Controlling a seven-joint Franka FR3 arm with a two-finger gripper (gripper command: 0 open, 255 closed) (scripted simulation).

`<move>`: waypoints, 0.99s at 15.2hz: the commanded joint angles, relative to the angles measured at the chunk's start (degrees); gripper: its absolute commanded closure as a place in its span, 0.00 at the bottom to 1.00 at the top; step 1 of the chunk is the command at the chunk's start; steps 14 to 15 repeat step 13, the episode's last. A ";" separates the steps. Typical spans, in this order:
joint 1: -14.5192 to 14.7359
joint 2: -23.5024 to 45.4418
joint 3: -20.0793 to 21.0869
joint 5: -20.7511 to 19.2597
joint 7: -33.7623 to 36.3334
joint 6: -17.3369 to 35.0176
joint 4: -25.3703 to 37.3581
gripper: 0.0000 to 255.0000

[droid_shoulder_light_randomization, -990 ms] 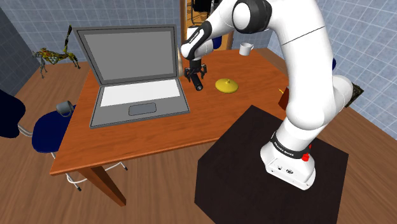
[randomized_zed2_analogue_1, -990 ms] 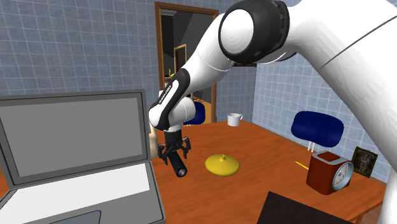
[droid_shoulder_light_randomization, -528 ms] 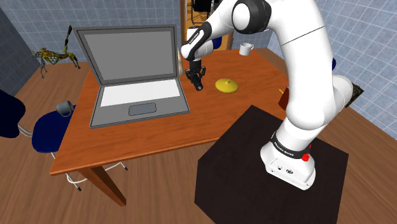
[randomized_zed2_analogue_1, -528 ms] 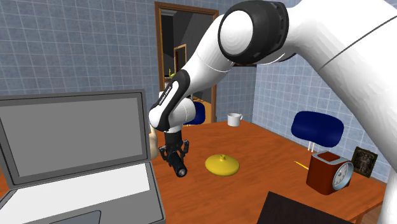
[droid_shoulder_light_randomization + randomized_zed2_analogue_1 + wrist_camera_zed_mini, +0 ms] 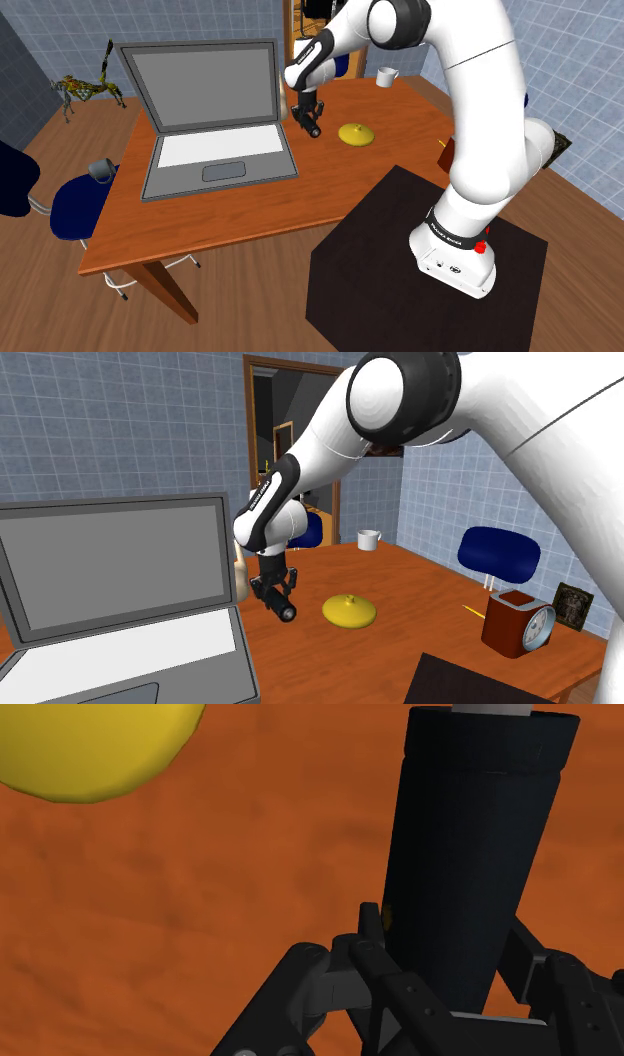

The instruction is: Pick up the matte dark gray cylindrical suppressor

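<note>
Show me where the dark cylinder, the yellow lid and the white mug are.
dark cylinder [image 5: 470,854], wrist view, middle of its side.
yellow lid [image 5: 349,612], second exterior view, its domed top.
white mug [image 5: 368,539], second exterior view, its side wall.

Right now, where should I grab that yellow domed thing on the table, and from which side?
Probably the small knob on top of the yellow dome, from straight above: it lies flat and low on the table, its sloping rim offering little to pinch.

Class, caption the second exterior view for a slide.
Black gripper clasps a dark tilted cylinder over the orange-brown table.
</note>
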 commanded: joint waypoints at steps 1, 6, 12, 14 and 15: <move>0.06 -0.97 -0.04 -0.05 0.00 -0.84 -0.10 1.00; 0.17 -3.59 -0.17 -0.18 -0.05 -3.29 -0.27 1.00; 0.27 -6.12 -0.29 -0.32 -0.10 -5.96 -0.12 1.00; 0.27 -6.12 -0.29 -0.32 -0.10 -5.96 -0.11 1.00; 0.27 -6.12 -0.29 -0.32 -0.10 -5.96 -0.11 1.00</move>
